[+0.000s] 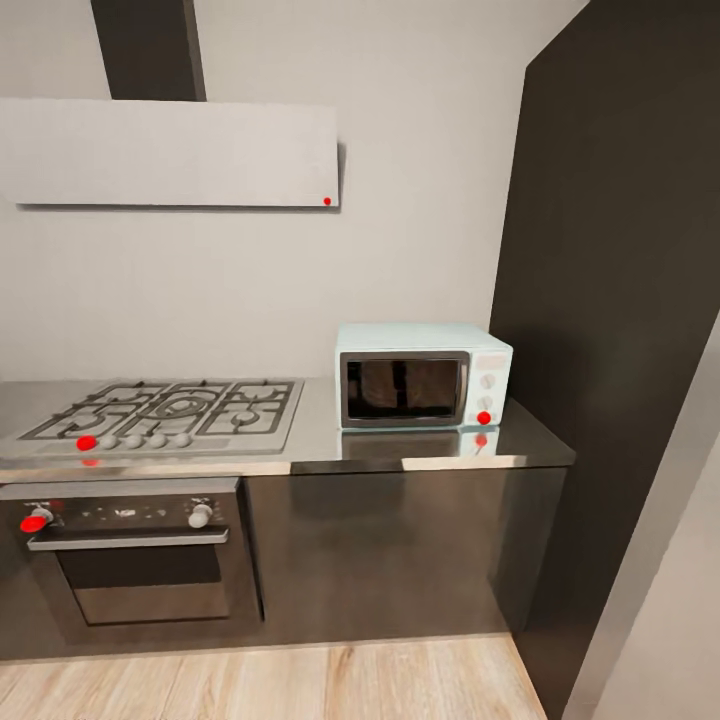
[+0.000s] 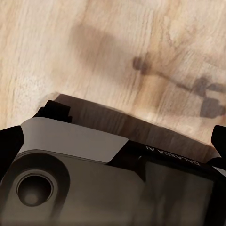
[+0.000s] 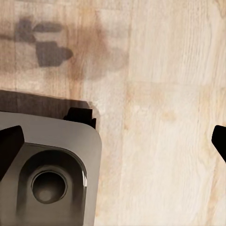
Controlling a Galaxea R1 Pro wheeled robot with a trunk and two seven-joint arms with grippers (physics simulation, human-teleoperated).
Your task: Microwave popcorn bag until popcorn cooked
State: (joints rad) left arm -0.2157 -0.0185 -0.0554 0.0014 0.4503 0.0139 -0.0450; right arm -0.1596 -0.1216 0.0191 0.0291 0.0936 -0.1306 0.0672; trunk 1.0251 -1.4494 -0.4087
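Microwave: right of centre in the head view, on the worktop, door shut, dark glass facing you. A red dot sits on its lower knob. To its left, the hob; below that, the oven at lower left. Hood at upper left. Tall dark cabinet fills the right edge.

The bag is not on the stretch of worktop before you, so you cannot say from here where it lies. Judging by that, nothing of the task is done: bag to be found and picked up, door to be opened, bag loaded, door closed, heating started.

Both wrist views look down at the wood floor and the robot's base, so the arms look to hang low. Dark tips show at the frame edges in each, far apart, with nothing between them, so I'd judge both grippers spread and empty.

Next you likely need to turn or drive along the worktop to search for the bag.
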